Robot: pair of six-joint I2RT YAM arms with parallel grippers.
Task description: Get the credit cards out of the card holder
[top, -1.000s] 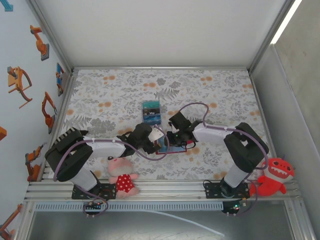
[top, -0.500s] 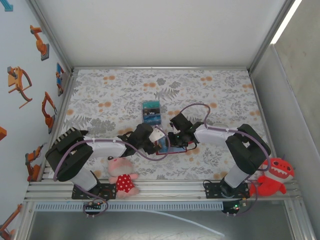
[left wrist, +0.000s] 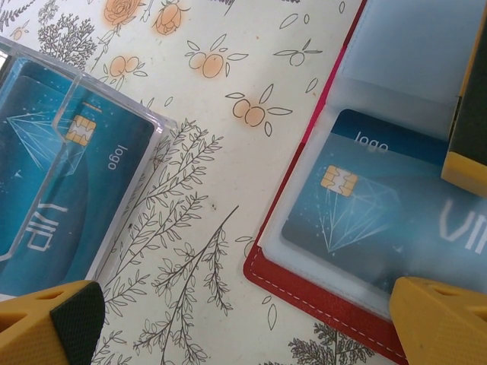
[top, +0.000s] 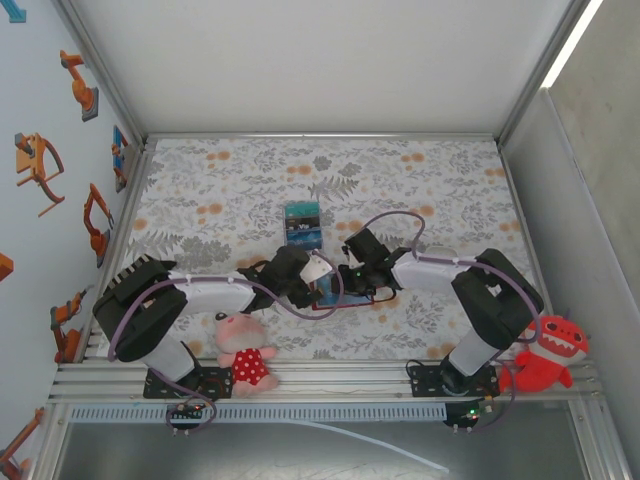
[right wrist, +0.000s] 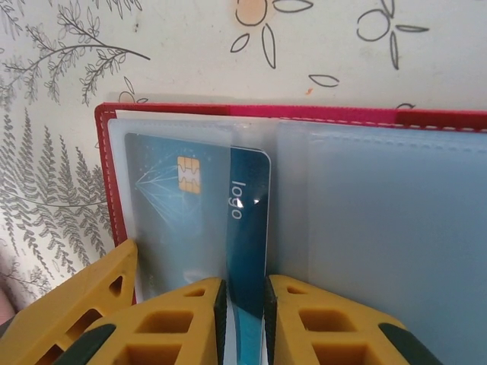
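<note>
Red stitched card holder (right wrist: pixel 319 115) sleeves glossy credit card (right wrist: pixel 249 220).

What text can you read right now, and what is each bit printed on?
"logo": on the credit card in the card holder, under the right claw.
"logo" and large "VI", cut off by the picture edge: on the pocketed card, left wrist view.
"logo" and large letters that look like "VIP": on the loose card under clear plastic.
Top view: card print too small to read.
</note>
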